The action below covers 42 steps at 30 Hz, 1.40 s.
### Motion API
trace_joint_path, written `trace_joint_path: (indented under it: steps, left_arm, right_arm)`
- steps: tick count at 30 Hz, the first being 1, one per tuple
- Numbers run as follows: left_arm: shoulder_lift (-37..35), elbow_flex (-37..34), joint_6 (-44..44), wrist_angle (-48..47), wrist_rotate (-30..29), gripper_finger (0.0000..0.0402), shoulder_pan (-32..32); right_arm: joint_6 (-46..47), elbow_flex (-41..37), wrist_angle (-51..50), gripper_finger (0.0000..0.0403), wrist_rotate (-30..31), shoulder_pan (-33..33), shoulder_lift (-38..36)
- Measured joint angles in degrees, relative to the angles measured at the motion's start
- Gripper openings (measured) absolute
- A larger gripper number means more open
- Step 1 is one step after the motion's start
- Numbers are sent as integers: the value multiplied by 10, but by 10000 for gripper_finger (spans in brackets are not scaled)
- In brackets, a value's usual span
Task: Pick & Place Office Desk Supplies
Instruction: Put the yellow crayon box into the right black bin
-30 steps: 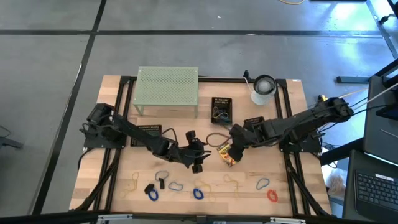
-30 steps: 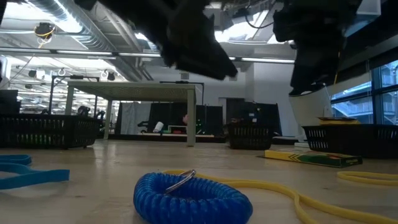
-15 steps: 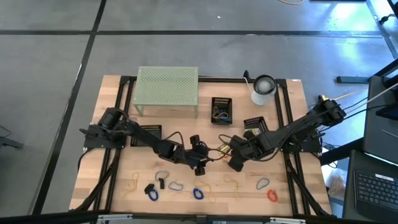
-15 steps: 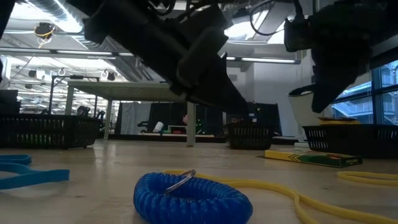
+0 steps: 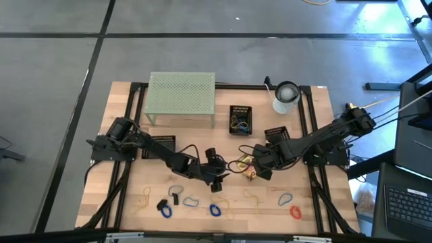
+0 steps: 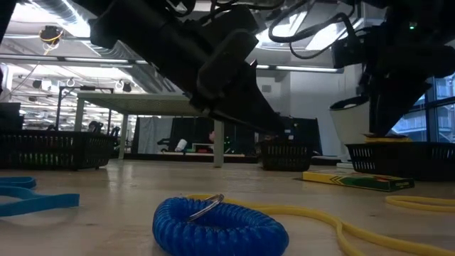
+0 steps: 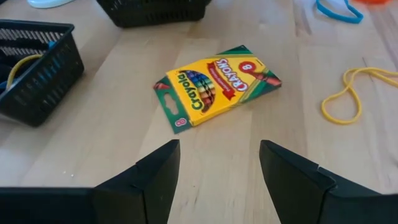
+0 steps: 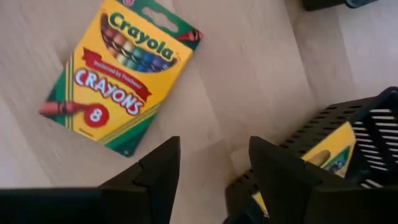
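Along the tabletop's front edge, loop clips and rubber bands lie unsorted. The left gripper, fingers spread and empty, faces the crayon box lying flat mid-tabletop. The right gripper, fingers also spread, hangs beside it. A second crayon box already sits in the right-edge basket. Most seems undone.

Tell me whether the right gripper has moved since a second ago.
Yes. In the high view the right gripper, open, has shifted slightly toward the table's right edge, judged against the fixed black basket, leaving the crayon box on the table.
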Motion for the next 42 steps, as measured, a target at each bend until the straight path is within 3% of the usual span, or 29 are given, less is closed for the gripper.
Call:
trace_joint_path:
  steps: [6, 12, 16, 19, 26, 37, 42]
  left_arm:
    - [0, 0, -15, -4, -4, 215, 2]
    - [0, 0, -15, -4, -5, 218, 2]
    - [0, 0, -26, -1, -16, 217, 2]
    - [0, 0, -38, -3, -17, 215, 2]
    - [0, 0, -39, -4, -13, 214, 2]
    - [1, 0, -8, -3, 9, 213, 5]
    - [22, 0, 10, 26, 21, 212, 4]
  right_arm:
    - [-27, 0, -47, 192, -2, -2, -20]
    - [-14, 0, -69, 191, -1, -11, -88]
    - [-14, -25, 24, 191, -1, -11, -129]
    - [-5, -74, 124, 191, -43, -11, -152]
    - [115, -188, 374, 191, -115, -10, -163]
    - [265, -226, 395, 237, -105, -11, -146]
    - [255, -226, 408, 253, -92, -15, -112]
